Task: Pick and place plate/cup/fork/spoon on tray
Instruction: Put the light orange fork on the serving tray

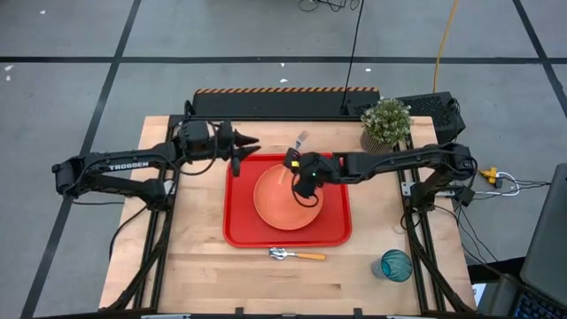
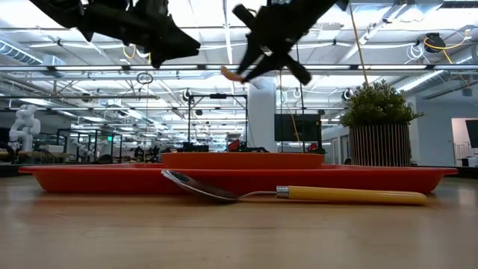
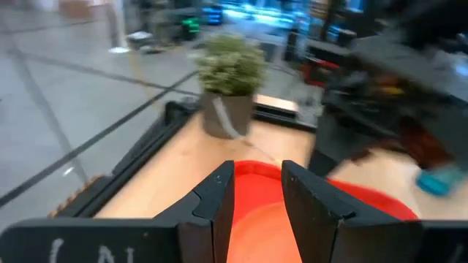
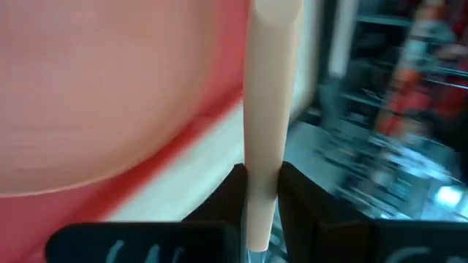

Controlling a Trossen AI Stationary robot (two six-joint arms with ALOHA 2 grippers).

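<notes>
Above plate (image 1: 285,202) on tray (image 1: 239,226), right gripper (image 1: 297,168) pinching fork (image 4: 268,124), potted plant (image 1: 386,122) behind, left gripper (image 1: 252,144) spread.

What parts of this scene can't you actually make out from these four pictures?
- Fork: the right wrist view shows only its handle between the right gripper's fingers; the tines are cut off by the picture's edge.
- Cup: just a blue blur at the left wrist view's edge; absent from the low view.
- Plate: the tray rim hides most of it in the low view.
- Left gripper: open, nothing visible between its fingers.
</notes>
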